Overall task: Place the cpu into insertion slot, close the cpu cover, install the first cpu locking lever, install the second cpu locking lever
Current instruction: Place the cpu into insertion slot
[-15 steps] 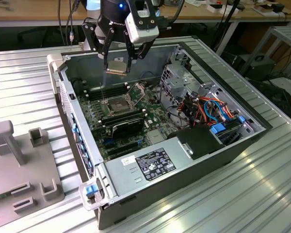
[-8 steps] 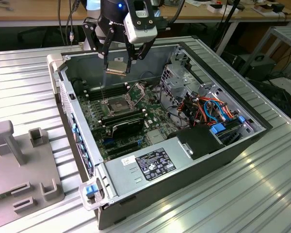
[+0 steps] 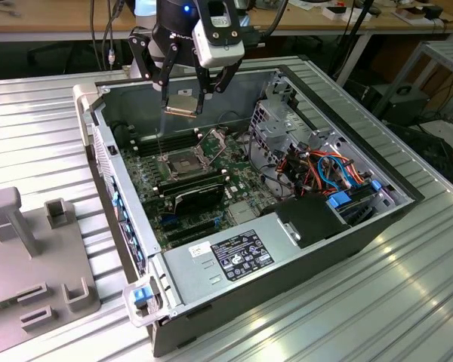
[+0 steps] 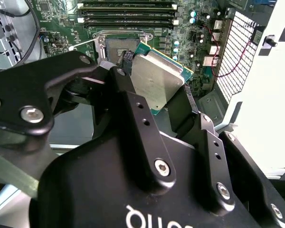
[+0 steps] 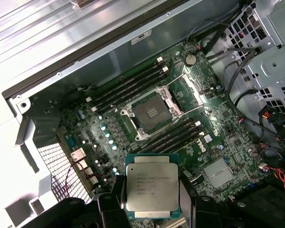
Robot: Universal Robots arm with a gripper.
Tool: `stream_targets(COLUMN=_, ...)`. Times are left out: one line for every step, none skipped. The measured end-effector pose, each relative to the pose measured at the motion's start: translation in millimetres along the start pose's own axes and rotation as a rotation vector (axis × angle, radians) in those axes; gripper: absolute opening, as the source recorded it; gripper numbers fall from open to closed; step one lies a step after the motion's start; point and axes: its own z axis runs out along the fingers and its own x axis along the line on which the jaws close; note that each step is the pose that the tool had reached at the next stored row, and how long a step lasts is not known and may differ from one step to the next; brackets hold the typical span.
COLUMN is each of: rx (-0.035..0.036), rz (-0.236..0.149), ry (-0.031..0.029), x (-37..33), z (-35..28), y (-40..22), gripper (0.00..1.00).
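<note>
My gripper (image 3: pixel 183 105) hangs above the open computer case, shut on the cpu (image 3: pixel 181 104) by two opposite edges. The cpu (image 5: pixel 151 187) is a flat square chip with a dull silver top on a green board, held slightly tilted (image 4: pixel 156 80). Below it, on the motherboard, the insertion slot (image 3: pixel 183 162) lies uncovered, its dark pin field (image 5: pixel 152 114) inside a silvery rim. The cpu cover (image 3: pixel 214 139) stands swung up at the slot's edge, toward the exterior view's right (image 5: pixel 192 88). A thin locking lever (image 3: pixel 161 136) stands upright beside the slot.
Long black memory sticks (image 5: pixel 128 88) flank the slot on two sides. A metal drive cage (image 3: pixel 275 113) and coloured cables (image 3: pixel 328 170) fill the case toward the exterior view's right. The case wall (image 3: pixel 98 143) rises close by. A grey fixture (image 3: pixel 30 249) sits on the ribbed table.
</note>
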Motion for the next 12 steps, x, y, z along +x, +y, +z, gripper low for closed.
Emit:
stream_targets(rx=0.0001, rz=0.004, ry=-0.0002, x=0.0, z=0.0, y=0.0, gripper=0.55)
stream_targets(rx=0.0002, rz=0.009, ry=-0.0004, x=0.0, z=0.0, y=0.0, gripper=0.55)
stream_targets(rx=0.0003, rz=0.013, ry=-0.0006, x=0.0, z=0.0, y=0.0, gripper=0.55)
stream_targets(rx=0.0006, rz=0.021, ry=-0.0009, x=0.0, z=0.1, y=0.0, gripper=0.55)
stream_targets(rx=0.0006, rz=0.027, ry=-0.0011, x=0.0, z=0.1, y=0.0, gripper=0.55)
stream_targets(rx=0.0009, rz=0.036, ry=-0.0016, x=0.0, z=0.1, y=0.0, gripper=0.55)
stream_targets(rx=0.001, rz=0.043, ry=-0.0019, x=0.0, z=0.1, y=0.1, gripper=0.55)
stream_targets(rx=0.0012, rz=0.052, ry=-0.0023, x=0.1, z=0.2, y=0.2, gripper=0.55)
stream_targets(rx=0.0015, rz=0.062, ry=-0.0028, x=0.1, z=0.2, y=0.2, gripper=0.55)
stream_targets(rx=0.0017, rz=0.073, ry=-0.0032, x=0.0, z=0.2, y=0.2, gripper=0.55)
stream_targets(rx=0.002, rz=0.085, ry=-0.0038, x=0.0, z=0.2, y=0.2, gripper=0.55)
stream_targets(rx=0.0022, rz=0.094, ry=-0.0042, x=0.0, z=0.2, y=0.2, gripper=0.55)
